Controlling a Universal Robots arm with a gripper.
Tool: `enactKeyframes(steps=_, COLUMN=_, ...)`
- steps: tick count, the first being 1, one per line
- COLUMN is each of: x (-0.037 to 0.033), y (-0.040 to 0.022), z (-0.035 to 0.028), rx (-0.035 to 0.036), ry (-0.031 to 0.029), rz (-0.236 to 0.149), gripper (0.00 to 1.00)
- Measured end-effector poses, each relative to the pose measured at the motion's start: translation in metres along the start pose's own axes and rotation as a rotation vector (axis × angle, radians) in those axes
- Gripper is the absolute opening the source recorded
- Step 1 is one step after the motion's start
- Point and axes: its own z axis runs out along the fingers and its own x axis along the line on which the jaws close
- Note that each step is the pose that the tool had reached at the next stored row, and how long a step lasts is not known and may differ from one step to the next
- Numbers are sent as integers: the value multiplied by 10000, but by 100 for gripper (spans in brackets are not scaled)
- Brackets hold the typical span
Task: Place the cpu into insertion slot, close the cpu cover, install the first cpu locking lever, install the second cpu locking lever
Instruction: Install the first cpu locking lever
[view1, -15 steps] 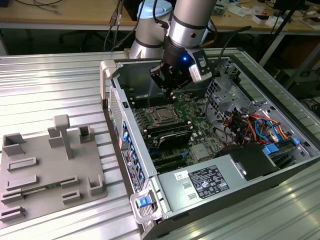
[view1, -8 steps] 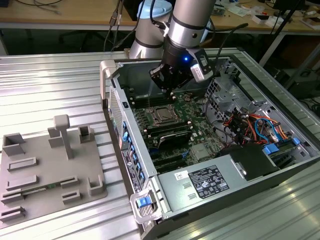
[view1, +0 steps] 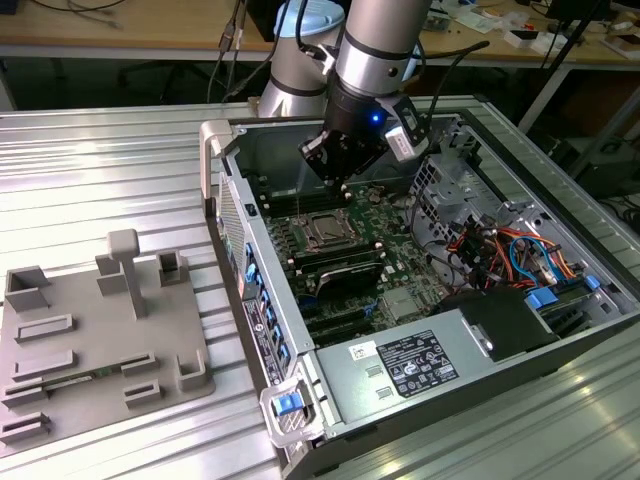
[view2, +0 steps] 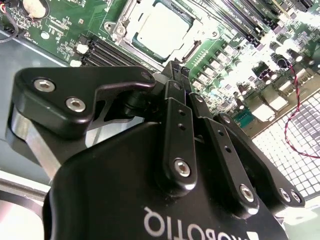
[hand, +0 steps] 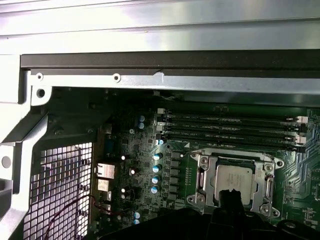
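**Ribbed metal bench, open case, closed gripper above the socket**

Ribbed metal table (view1: 100, 170) carries an open computer case (view1: 262, 335). In the second wrist view the gripper (view2: 176, 70) has its jaws drawn together, holding nothing and touching nothing, hanging above the green board (view2: 65, 35). Beyond its tips, the cpu (hand: 232, 179) lies flat in the insertion slot (view1: 324, 233), its dull silver top showing through the window of the cpu cover (hand: 205, 177), which lies down over it. Farther off run long black memory slots (hand: 230, 127).

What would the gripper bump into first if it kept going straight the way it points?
Probably the cpu, framed by the cpu cover: the gripper points down at it, though depth is unclear.
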Motion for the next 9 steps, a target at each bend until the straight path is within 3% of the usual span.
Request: enactKeyframes(steps=9, x=0, y=0, z=0, rx=0, ry=0, rz=-7, gripper=11)
